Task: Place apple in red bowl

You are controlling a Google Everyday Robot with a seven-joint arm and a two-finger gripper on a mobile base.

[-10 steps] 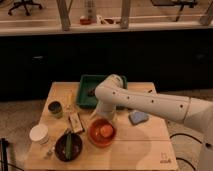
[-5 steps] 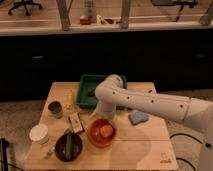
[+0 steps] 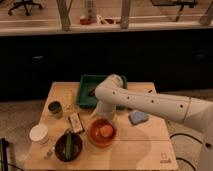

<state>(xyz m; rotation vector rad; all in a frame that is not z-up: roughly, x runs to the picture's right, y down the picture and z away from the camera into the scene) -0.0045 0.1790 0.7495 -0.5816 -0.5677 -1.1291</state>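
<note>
Nearest the camera, a dark bowl (image 3: 68,146) is sitting at the front left of the wooden surface (image 3: 145,147) with a long green vegetable (image 3: 68,145) lying in it, and a white cup (image 3: 39,134) is standing just left of that. Right beside the dark bowl, the red bowl (image 3: 94,138) is holding the apple (image 3: 106,130), which is resting a bit right of the bowl's middle, so the placing part is looking pretty much done to me. The gripper (image 3: 103,116) is hanging just above the back rim of the red bowl, near the apple, and it's wide open, holding nothing. My guess on handling: the apple is light, firm and smooth, so it's likely rolling around if nudged; pinching it across the widest part should be safest, and the glossy bowl is probably sliding easily if bumped. Further back, a blue cloth (image 3: 138,117) is lying to the right, a small dark green cup (image 3: 55,108) is on the left, and a green tray (image 3: 88,90) is sitting at the far edge.
</note>
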